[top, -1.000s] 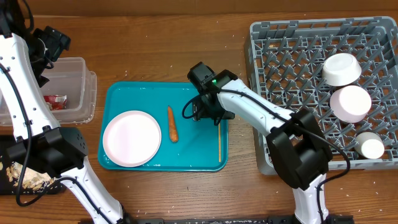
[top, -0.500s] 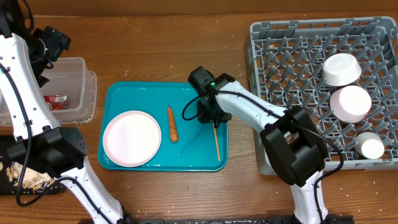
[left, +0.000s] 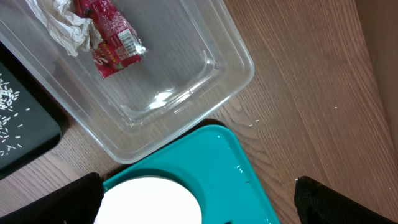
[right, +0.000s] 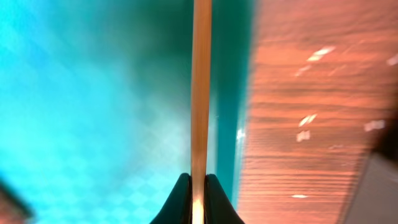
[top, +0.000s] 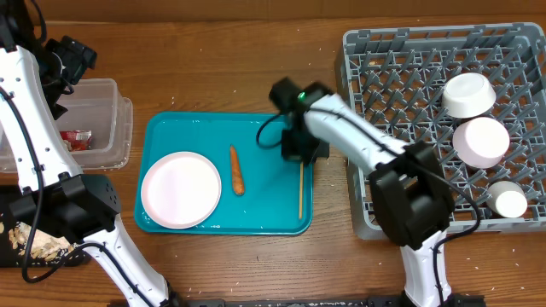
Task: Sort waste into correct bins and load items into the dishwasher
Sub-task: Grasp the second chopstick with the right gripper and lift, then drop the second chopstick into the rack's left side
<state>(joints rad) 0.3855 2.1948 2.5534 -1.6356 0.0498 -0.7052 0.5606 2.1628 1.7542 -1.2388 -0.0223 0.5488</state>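
Note:
My right gripper (right: pixel 198 186) is shut on the light-wood chopsticks (right: pixel 200 87), pinched at their far end; overhead they (top: pixel 300 189) hang along the right side of the teal tray (top: pixel 171 128), below the right gripper (top: pixel 300 153). A round white plate (top: pixel 180 189) and an orange carrot stick (top: pixel 236 170) lie on that tray. The clear tub (left: pixel 180 87) holds crumpled tissue (left: pixel 62 25) and a red wrapper (left: pixel 109 37). My left gripper (left: pixel 199 202) hangs open over the clear tub. The grey dish rack (top: pixel 401 94) holds two bowls (top: pixel 467 94) (top: pixel 481 141) and a cup (top: pixel 510 203).
A black tray (left: pixel 18 130) sprinkled with rice lies in front of the clear tub; overhead its food scraps (top: pixel 38 243) show beside the left arm base. The left arm's white links (top: pixel 34 145) pass over the tub. Bare wooden table (top: pixel 213 60) runs behind the teal tray.
The right gripper came down on the chopsticks at the tray's right side and shut on them, then shifted slightly right and up. The left arm has not moved.

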